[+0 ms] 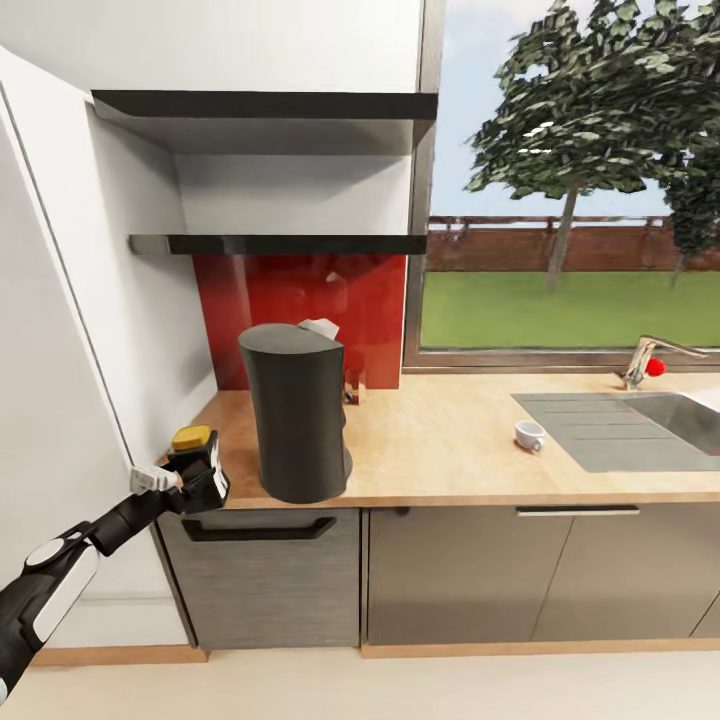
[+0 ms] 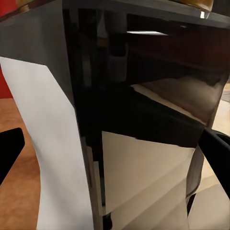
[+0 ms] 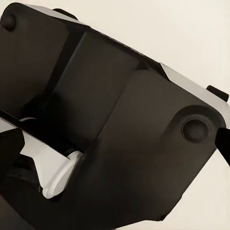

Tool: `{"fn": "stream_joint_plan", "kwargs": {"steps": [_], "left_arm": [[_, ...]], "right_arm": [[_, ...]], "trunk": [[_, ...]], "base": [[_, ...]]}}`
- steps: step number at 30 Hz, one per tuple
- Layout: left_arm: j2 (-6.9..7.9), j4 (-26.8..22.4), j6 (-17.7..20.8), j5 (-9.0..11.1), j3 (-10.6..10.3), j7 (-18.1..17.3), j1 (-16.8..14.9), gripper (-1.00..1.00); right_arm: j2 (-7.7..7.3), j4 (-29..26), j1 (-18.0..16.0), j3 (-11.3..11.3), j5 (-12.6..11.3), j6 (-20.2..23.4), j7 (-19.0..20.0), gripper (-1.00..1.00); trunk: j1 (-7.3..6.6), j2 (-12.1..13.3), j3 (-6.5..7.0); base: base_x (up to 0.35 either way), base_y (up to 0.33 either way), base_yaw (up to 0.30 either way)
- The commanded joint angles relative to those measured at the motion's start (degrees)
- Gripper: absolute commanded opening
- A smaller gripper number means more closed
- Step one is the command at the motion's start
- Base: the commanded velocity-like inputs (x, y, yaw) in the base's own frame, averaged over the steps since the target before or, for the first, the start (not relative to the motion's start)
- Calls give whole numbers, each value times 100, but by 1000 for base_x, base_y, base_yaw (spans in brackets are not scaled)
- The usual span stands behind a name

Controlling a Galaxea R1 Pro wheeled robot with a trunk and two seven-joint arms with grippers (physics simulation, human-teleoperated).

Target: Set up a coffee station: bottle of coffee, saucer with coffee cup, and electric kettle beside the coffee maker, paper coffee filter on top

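The tall dark grey coffee maker [image 1: 297,412] stands on the kitchen countertop [image 1: 450,440] near its left end. A white crumpled paper coffee filter [image 1: 320,326] rests on its top. My left gripper [image 1: 203,472] is shut on the bottle of coffee [image 1: 192,438], a dark jar with a golden cap, held at the counter's front left corner, left of the coffee maker. In the left wrist view the bottle of coffee [image 2: 143,96] sits between my fingertips [image 2: 9,148]. The white coffee cup [image 1: 529,434] stands on the counter beside the sink. The black kitchen shelf [image 1: 280,243] hangs above. The saucer and electric kettle are out of view.
A sink [image 1: 640,425] with a tap [image 1: 650,362] lies at the counter's right. A white wall [image 1: 90,330] closes the left side. Small brown items [image 1: 352,388] stand behind the coffee maker by the red backsplash. The right wrist view looks at dark robot body parts [image 3: 120,120].
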Motion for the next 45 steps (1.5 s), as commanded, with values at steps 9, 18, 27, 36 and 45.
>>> {"fn": "stream_joint_plan", "kwargs": {"steps": [9,18,27,36,45], "left_arm": [[10,11,-34,33,-20,0,-6,-100],[11,12,-32,40,1,-7,-6,-100],[18,-417,-33,26,415,-18,-6,-100],[20,-742,-17,12,687,-27,-6,-100],[20,-749,-14,6,689,-27,-6,-100]], "right_arm": [[1,13,-5,49,-47,-26,23,100],[1,14,-5,49,-47,-26,23,100],[1,10,-5,46,-37,-26,23,100],[1,10,-5,48,-30,-26,23,100],[1,11,-5,48,-29,-26,23,100]], "trunk": [[177,-328,-152],[243,-448,-206],[243,-448,-206],[243,-448,-206],[419,-769,-350]], "base": [[2,0,0],[0,0,0],[0,0,0],[0,0,0],[0,0,0]]}}
